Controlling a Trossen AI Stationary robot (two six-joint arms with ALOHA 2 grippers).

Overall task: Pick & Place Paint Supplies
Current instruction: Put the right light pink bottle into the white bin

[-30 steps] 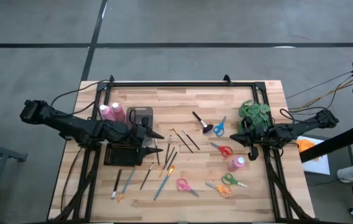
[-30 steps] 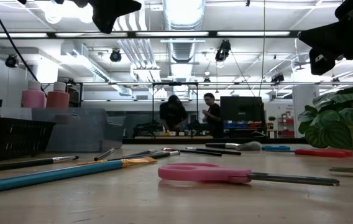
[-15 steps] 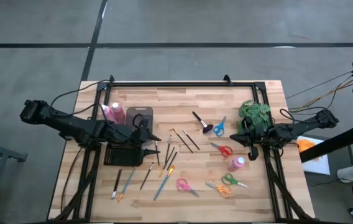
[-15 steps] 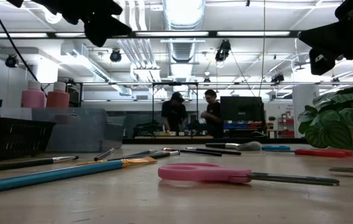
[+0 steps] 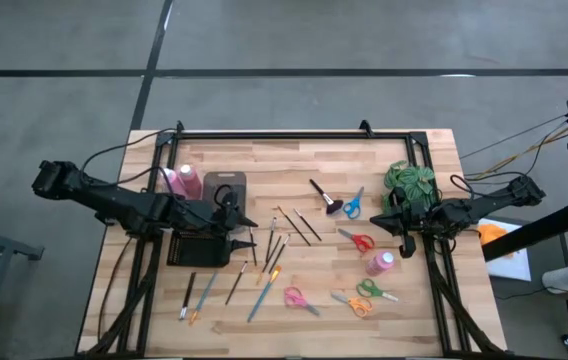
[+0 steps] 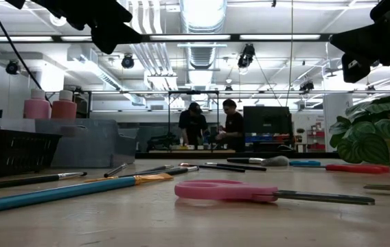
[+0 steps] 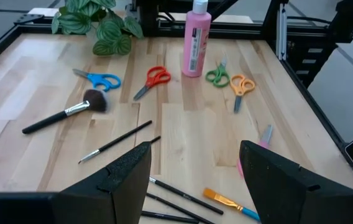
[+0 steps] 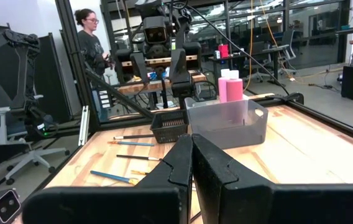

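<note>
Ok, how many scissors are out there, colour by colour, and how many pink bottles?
Blue scissors: 1
Red scissors: 1
Pink scissors: 1
Green scissors: 1
Orange scissors: 1
Pink bottles: 3
Total: 8 (5 scissors, 3 bottles)

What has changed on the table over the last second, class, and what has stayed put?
Only the left gripper has moved: it has dipped a little beside the grey bin and the black basket, jaws open and empty throughout. Nothing was picked up or released. The right gripper stayed shut beside the plant, and the brushes, scissors and pink bottles lie as before.
</note>
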